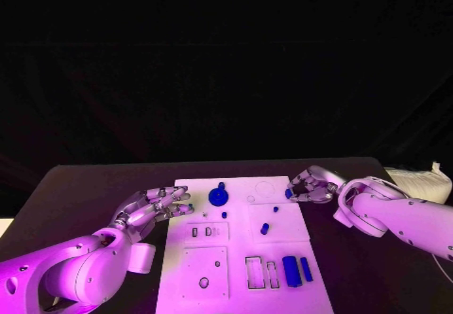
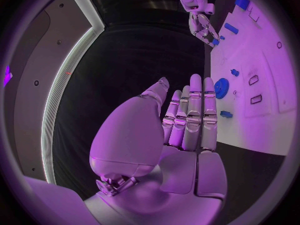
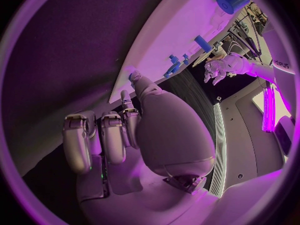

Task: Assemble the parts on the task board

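I am seeing my right hand (image 1: 309, 185) pinching a small blue part (image 1: 289, 193) at the board (image 1: 283, 261) edge; my left hand (image 1: 156, 206) is hovering spread. No writing on the board is readable.

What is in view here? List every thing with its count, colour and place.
table: one, black, under everything
task board: one, white, middle of the table
round gear-like part: one, blue, far left part of the board
small parts: three, blue, spread over the middle of the board
upright bars: two, blue, side by side on the board's near right part
small piece: one, blue, at the board's far right edge, in the right hand's fingertips
pale bundle: one, white, past the table's right edge
left robot hand: one, silver, fingers apart, holding nothing, at the board's left edge
right robot hand: one, silver, pinches the small piece
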Robot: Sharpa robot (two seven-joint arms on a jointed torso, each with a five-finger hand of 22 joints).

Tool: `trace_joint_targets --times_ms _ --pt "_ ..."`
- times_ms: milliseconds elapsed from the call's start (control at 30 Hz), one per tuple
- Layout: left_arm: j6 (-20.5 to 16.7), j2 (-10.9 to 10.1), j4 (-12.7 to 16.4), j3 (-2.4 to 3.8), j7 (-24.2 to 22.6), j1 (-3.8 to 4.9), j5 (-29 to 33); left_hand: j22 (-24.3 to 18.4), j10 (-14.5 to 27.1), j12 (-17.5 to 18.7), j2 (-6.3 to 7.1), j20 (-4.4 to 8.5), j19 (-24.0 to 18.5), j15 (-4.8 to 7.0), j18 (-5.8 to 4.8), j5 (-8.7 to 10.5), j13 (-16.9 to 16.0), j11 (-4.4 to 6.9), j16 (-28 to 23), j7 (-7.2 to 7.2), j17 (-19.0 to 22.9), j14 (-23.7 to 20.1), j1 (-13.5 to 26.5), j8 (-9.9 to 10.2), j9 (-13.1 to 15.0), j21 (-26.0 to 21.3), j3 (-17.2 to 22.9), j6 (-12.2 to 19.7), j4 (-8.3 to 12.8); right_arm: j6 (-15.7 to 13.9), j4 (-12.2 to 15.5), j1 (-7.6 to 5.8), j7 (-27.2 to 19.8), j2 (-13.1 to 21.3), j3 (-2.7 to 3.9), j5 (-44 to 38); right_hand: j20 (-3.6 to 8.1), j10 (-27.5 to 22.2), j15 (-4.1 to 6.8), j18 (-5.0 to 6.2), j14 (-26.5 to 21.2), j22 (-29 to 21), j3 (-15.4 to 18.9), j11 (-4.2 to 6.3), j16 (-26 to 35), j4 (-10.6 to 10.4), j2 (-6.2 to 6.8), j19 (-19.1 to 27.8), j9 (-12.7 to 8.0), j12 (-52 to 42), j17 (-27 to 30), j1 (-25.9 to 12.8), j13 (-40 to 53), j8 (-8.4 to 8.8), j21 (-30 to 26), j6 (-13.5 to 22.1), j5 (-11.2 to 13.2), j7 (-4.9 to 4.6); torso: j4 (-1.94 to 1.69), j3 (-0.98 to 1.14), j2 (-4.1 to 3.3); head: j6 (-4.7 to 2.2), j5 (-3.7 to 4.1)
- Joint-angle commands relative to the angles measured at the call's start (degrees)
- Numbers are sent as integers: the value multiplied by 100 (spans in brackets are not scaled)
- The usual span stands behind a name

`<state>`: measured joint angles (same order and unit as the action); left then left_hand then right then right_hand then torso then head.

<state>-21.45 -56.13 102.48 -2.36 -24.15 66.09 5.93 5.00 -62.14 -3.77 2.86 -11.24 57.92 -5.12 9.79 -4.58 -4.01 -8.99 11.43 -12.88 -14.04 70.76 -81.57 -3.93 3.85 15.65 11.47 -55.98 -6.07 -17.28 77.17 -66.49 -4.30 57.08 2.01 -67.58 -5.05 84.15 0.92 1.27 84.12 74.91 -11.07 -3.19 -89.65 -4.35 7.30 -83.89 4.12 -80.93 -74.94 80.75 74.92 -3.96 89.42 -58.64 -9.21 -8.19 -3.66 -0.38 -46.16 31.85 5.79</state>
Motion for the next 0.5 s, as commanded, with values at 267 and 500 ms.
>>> trace_joint_targets --times_ms 267,500 --pt "94 8 4 2 -4 1 1 -11 34 4 -46 -30 7 -8 71 24 -3 -11 -31 -3 -10 -20 -29 10 2 -36 5 29 34 160 -35 27 -4 -64 0 -10 -11 243 10 -116 588 1466 -14 9 -35 64 -108 -587 14 -60 -1506 -15 1069 -52 36 -137 -17 13 2 -4 1 -33 -43" --pt "91 6 3 2 5 1 1 -11 34 4 -46 -30 7 -8 71 24 -3 -11 -31 -3 -10 -20 -29 10 2 -36 5 29 34 163 -26 32 -3 -87 0 -3 -11 243 10 -116 588 1466 -14 9 -35 64 -108 -587 14 -60 -1506 -15 1069 -52 36 -137 -17 13 -2 -7 1 -28 -46"
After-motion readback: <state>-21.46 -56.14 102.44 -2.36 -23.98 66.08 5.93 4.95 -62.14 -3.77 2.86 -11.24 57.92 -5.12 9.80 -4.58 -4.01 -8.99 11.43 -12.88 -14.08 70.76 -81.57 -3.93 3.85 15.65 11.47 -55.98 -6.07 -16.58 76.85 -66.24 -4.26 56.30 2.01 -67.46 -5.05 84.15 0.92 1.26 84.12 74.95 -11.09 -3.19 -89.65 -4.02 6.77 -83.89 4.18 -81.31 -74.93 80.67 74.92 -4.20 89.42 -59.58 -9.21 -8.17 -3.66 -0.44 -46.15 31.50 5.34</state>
